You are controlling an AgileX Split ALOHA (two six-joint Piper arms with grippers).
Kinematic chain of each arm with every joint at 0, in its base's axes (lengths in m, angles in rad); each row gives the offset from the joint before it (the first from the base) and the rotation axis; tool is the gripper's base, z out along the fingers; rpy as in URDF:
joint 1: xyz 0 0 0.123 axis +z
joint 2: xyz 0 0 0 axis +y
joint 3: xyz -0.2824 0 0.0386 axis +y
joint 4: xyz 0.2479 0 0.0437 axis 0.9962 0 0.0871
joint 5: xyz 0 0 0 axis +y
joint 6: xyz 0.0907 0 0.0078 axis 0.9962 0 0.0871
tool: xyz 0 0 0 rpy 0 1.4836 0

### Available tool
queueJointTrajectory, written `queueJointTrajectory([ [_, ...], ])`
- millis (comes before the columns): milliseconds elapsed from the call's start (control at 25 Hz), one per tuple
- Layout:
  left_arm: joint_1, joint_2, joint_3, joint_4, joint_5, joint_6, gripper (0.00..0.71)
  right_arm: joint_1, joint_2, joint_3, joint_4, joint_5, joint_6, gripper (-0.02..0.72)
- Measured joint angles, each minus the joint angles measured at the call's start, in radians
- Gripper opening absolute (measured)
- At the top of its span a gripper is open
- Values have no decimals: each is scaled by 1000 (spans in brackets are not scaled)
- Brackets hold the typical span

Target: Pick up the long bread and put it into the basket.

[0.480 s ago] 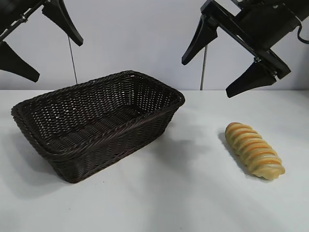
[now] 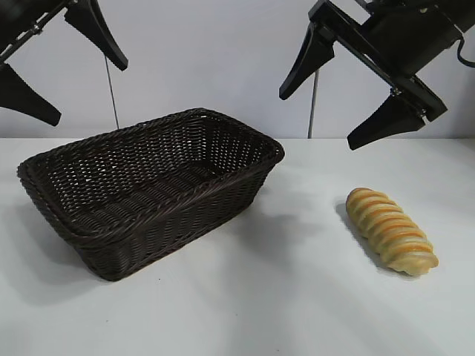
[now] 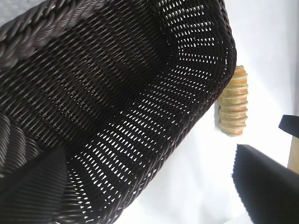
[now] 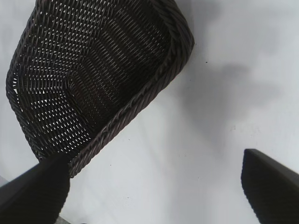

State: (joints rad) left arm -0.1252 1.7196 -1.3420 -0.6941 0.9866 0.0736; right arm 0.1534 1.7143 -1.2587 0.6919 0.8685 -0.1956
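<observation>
Bread, the long bread (image 2: 391,231), lies on the white worktop (image 2: 297,297) well right of the basket (image 2: 148,194), its long axis angled toward the camera, below the right gripper (image 2: 343,100), the nearer arm; both jaws, like the left gripper (image 2: 63,78), hang spread and empty.

Lighting's bright and even, pretty diffuse, coming from overhead. The white tabletop (image 2: 297,297) shows only soft grey shadows: one hugging the dark brown woven wicker basket (image 2: 148,196), one beside the golden-yellow striped long bread (image 2: 391,230). No glare. Wrist views blur the black fingertips (image 4: 273,186) up close.
</observation>
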Motion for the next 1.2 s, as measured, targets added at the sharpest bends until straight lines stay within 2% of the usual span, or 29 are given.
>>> queueJointTrajectory([
  [400, 0, 0, 0, -3, -21, 0, 694, 0, 0, 0, 0, 0, 0, 694],
  [640, 0, 0, 0, -32, -99, 0, 694, 0, 0, 0, 0, 0, 0, 694],
  [960, 15, 0, 0, -51, -96, -12, 694, 0, 0, 0, 0, 0, 0, 694],
  [1040, 22, -12, 0, -1, -85, -38, 694, 0, 0, 0, 0, 0, 0, 694],
  [1200, 16, -87, 28, 222, -38, -185, 694, 0, 0, 0, 0, 0, 0, 694],
])
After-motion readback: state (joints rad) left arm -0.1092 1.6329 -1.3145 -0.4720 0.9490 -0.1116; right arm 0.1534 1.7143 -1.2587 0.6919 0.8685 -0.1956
